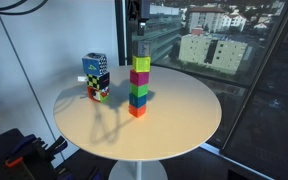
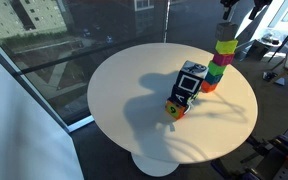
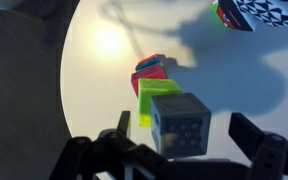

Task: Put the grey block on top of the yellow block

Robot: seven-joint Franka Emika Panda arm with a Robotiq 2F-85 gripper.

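My gripper [image 3: 183, 128] hangs spread wide above the grey block [image 3: 179, 120], seated on the yellow block [image 3: 149, 105]; placing looks done, so I'd lift straight clear

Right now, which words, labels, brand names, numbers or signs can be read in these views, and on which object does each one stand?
Only a "9" and an "A" can be read, in the second outside view.
Both stand on the red-orange bottom cube of the patterned stack; any other print is too small.
On the grey block the wrist view shows dark marks, too blurred to read.
On the yellow block nothing printed shows.
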